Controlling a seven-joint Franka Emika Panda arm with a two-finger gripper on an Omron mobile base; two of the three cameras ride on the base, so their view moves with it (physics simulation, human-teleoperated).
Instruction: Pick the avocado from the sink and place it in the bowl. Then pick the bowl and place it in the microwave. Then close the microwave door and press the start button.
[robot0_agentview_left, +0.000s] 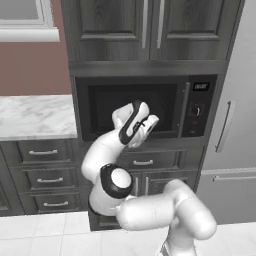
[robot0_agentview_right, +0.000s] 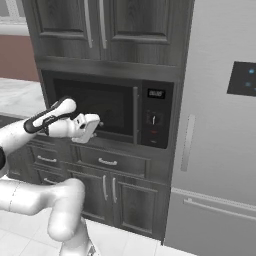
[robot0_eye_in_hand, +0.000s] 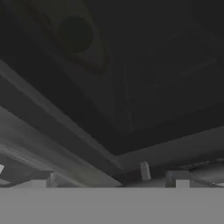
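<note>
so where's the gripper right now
The gripper is open in front of the closed microwave door, near its lower left part, above the drawer row; in the left base view it sits against the door's lower middle, left of the control panel.

We're in a home kitchen: a built-in microwave set among dark grey wood cabinets, drawers underneath, a white marble counter to the left, a tall steel fridge alongside.

A: What's holding stuff here? What's on it?
B: White marble counter far left, beside the microwave. In the hand view, a dim bowl shows behind the tinted door glass.
</note>
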